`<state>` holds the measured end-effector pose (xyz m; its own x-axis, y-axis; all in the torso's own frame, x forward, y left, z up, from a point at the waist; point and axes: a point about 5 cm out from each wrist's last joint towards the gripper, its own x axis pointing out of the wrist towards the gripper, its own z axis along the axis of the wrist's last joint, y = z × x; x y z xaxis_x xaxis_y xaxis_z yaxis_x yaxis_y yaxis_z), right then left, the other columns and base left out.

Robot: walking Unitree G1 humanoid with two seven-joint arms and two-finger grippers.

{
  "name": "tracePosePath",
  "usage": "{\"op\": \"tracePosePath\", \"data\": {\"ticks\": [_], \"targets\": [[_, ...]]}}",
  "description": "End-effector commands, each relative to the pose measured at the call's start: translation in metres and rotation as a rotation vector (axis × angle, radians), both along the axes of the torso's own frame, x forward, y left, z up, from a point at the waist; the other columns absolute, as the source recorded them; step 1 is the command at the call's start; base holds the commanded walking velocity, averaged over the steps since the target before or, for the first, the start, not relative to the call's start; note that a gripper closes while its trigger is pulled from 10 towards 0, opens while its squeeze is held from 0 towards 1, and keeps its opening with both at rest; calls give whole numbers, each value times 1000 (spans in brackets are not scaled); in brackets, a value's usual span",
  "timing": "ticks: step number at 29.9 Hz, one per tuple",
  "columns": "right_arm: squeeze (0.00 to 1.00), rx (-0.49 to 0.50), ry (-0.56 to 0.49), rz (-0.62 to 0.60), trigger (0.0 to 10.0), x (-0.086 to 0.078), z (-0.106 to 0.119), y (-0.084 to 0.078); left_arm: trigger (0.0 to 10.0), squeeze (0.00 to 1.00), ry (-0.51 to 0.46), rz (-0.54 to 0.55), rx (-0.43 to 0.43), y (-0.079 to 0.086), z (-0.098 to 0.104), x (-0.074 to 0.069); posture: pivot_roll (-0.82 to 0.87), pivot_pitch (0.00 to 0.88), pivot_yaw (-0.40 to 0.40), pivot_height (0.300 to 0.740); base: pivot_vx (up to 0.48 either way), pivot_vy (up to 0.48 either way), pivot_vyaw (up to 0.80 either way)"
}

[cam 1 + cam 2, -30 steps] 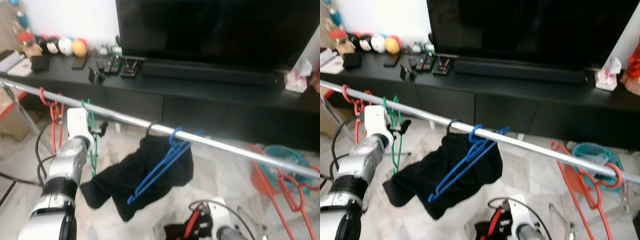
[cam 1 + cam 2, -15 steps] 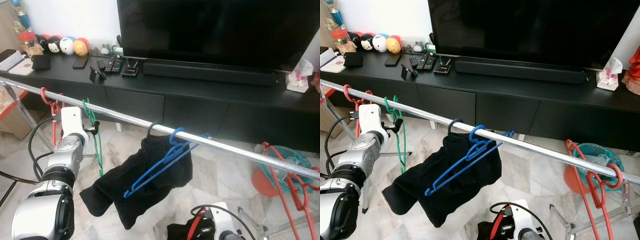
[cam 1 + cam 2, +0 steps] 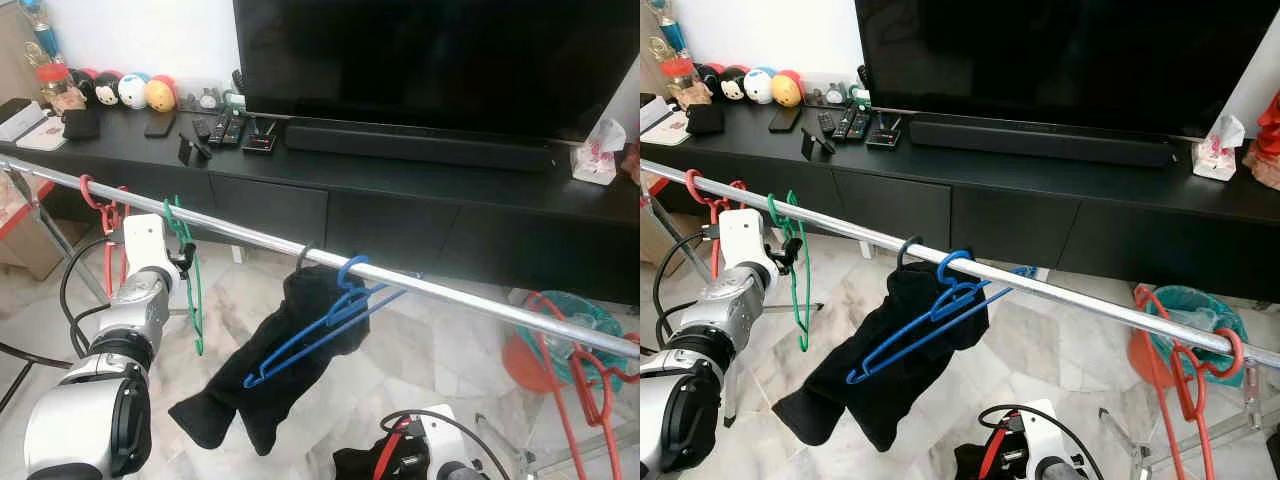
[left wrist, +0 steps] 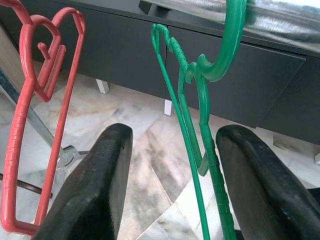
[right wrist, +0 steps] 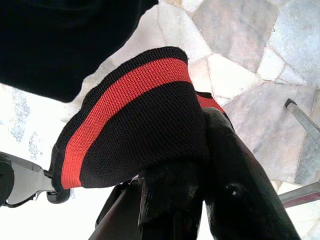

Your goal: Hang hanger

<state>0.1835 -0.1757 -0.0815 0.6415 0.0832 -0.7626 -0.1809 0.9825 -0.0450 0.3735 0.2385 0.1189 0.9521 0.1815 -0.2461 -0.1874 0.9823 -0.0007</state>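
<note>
From the head views, the green plastic hanger (image 3: 187,283) is hanging by its hook on the silver metal rail (image 3: 430,291), so it is bearing its own weight; the left gripper (image 3: 184,259) is sitting just beside it.

In the left wrist view, its black fingers (image 4: 90,190) are standing apart, released.

In the right wrist view, the right gripper (image 5: 200,165) is clenching a black-and-red knitted cloth (image 5: 130,117), keeping it off the floor.
</note>
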Motion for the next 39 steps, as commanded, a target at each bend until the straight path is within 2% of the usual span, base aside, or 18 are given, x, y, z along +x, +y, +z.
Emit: {"op": "tracePosePath", "data": {"ticks": [1, 30, 39], "targets": [[0, 2, -12, -1, 10000, 1, 1, -1, 0, 0, 4, -7, -3, -2, 1, 2, -93, 0, -18, 740, 0, 0, 0], [0, 10, -28, -5, 10000, 6, 3, 3, 0, 0, 27, -100, -6, -13, -3, 3, -81, 0, -11, 740, 0, 0, 0], [0, 14, -28, -4, 10000, 7, 3, 6, 0, 0, 27, -102, 9, -8, -7, -1, -70, 0, -8, 740, 0, 0, 0]]}}
